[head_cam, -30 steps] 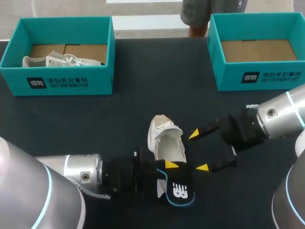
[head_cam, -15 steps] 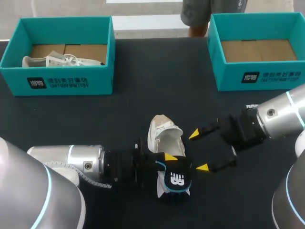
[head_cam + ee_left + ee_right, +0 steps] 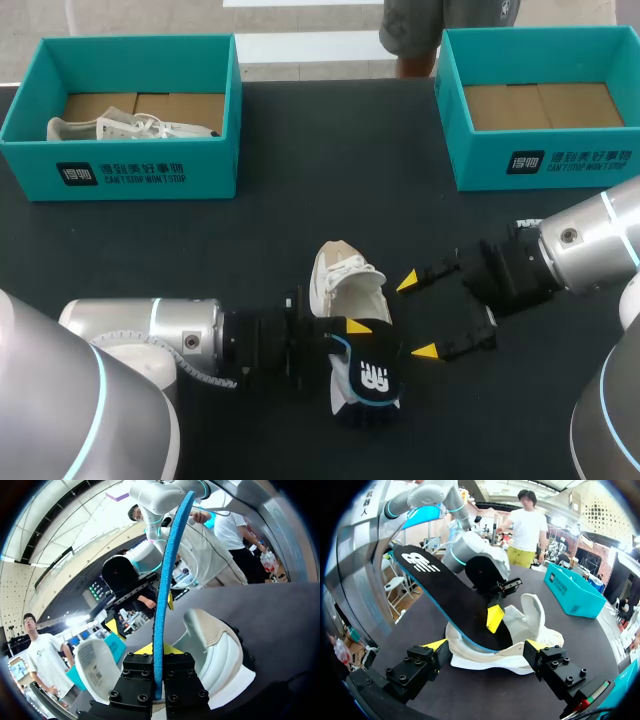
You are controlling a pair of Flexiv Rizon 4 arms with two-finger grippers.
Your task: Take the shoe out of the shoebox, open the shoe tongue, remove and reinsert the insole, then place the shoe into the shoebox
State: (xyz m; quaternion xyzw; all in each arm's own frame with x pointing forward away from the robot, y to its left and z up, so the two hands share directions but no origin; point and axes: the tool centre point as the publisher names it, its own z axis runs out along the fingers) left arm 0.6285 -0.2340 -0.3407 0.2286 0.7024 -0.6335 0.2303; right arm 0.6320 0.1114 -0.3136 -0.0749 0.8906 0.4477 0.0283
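Fingertips (image 3: 358, 326) of the left gripper (image 3: 159, 651) clamp the black insole (image 3: 372, 382) (blue-edged) over the white shoe (image 3: 343, 282); right gripper (image 3: 416, 316) stands open just beside that shoe, near the middle of the table's (image 3: 300, 190) front edge

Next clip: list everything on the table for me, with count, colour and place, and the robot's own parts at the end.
table: 1, black, under everything.
left box: 1, teal, far left corner.
right box: 1, teal, far right corner, brown cardboard floor showing.
boxed shoe: 1, white, lying in the left box.
shoe: 1, white, mid-table near the front, between the two grippers.
insole: 1, black with a blue edge, one end at the shoe's opening, the other raised.
left gripper: 1, black with yellow tips, shut on the insole.
right gripper: 1, black with yellow tips, open, beside the shoe.
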